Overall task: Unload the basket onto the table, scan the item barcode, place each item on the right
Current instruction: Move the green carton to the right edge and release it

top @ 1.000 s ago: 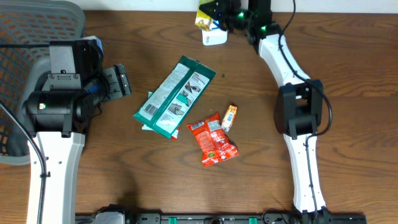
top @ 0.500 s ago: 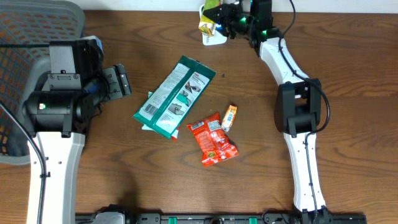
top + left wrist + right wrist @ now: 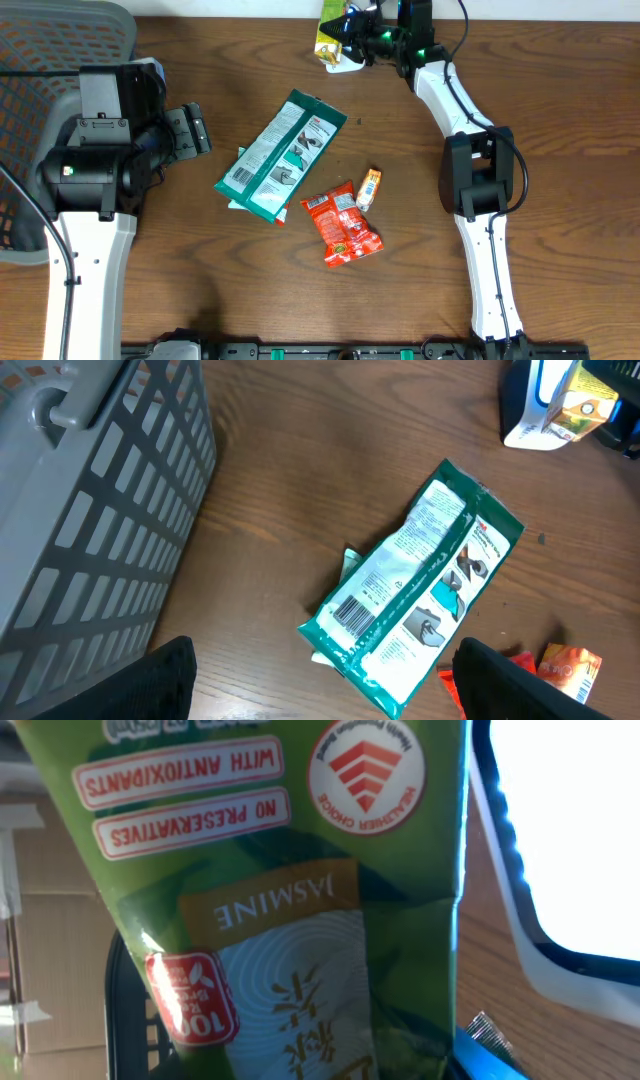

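Note:
A green jasmine tea carton (image 3: 329,30) hangs at the table's far edge with my right gripper (image 3: 354,28) shut on it. It is held just above and beside the white barcode scanner (image 3: 346,63). In the right wrist view the carton (image 3: 280,920) fills the frame upside down, and the scanner's bright white face (image 3: 570,830) shows at the right. No barcode shows on the carton's visible side. My left gripper (image 3: 192,130) stands open at the left, apart from everything, its dark fingertips (image 3: 150,680) wide over bare wood.
A green-and-white packet (image 3: 285,155) lies mid-table with its barcode up (image 3: 358,610). A red snack bag (image 3: 342,226) and a small orange packet (image 3: 369,188) lie to its right. A grey mesh basket (image 3: 60,45) stands at the left edge.
My right gripper has shifted slightly downward with the carton, keeping it by the scanner. The left arm has not moved.

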Robot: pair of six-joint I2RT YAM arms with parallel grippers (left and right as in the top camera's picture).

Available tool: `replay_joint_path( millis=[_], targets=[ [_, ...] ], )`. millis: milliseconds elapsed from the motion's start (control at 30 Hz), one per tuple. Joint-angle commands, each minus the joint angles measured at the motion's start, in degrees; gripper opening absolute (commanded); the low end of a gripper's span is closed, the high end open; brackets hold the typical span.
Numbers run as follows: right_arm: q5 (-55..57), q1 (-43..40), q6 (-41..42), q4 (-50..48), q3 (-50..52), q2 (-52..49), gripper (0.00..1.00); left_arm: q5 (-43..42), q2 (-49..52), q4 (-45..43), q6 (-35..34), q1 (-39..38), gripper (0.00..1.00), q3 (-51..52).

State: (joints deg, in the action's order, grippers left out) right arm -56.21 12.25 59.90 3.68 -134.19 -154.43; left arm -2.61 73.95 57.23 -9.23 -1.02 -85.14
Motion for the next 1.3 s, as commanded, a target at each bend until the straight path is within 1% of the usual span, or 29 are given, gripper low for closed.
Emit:
replay_joint_path(
  millis=[0, 233, 333, 433, 600, 667, 767, 833, 900, 933, 1067, 1167, 1267],
  targets=[
    [-2.75, 0.22, -3.37, 0.28, -1.75, 1.46, 0.41, 0.52, 0.15, 0.2, -0.52, -0.04, 0.83, -1.11],
    [-2.62, 0.22, -4.5, 1.03, -1.33, 1.4, 0.4, 0.52, 0.15, 0.17, -0.52, -0.04, 0.83, -1.11],
    [-2.99, 0.11, -4.44, 0.28, -1.33, 1.4, 0.36, 0.52, 0.15, 0.2, -0.52, -0.04, 0.82, -1.11],
    [-4.11, -0.22, -4.13, -1.42, -1.38, 1.46, 0.36, 0.52, 0.15, 0.2, -0.52, -0.04, 0.83, -1.11],
    [-4.96, -1.46, -4.33, -0.11, -1.46, 4.72, 0.36, 0.52, 0.15, 0.2, -0.52, -0.04, 0.83, -1.11],
    [-4.85, -1.95, -6.21, 1.92, -1.46, 6.73, 0.36, 0.52, 0.15, 0.2, -0.52, -0.04, 0.83, -1.11],
    [-2.71, -2.64, -13.2, 10.16, -1.46, 10.58, 0.36, 0.52, 0.15, 0.17, -0.52, -0.04, 0.83, -1.11],
    [0.17, -3.39, -19.37, 19.15, -1.46, 13.86, 0.36, 0.52, 0.15, 0.17, -0.52, -0.04, 0.83, -1.11],
    [3.96, -4.46, -27.52, 29.73, -1.46, 17.86, 0.36, 0.52, 0.15, 0.2, -0.52, -0.04, 0.83, -1.11],
    [7.76, -5.53, -33.77, 38.47, -1.46, 21.18, 0.36, 0.52, 0.15, 0.2, -0.52, -0.04, 0.83, -1.11],
    [18.03, -8.66, -46.1, 56.19, -1.46, 27.45, 0.35, 0.52, 0.15, 0.2, -0.52, -0.04, 0.83, -1.11],
    [28.06, -11.19, -51.91, 66.75, -1.46, 30.14, 0.37, 0.52, 0.15, 0.2, -0.52, -0.04, 0.83, -1.11],
    [40.11, -13.84, -54.95, 76.13, -1.46, 30.6, 0.39, 0.52, 0.15, 0.2, -0.52, -0.04, 0.83, -1.11]
  ],
)
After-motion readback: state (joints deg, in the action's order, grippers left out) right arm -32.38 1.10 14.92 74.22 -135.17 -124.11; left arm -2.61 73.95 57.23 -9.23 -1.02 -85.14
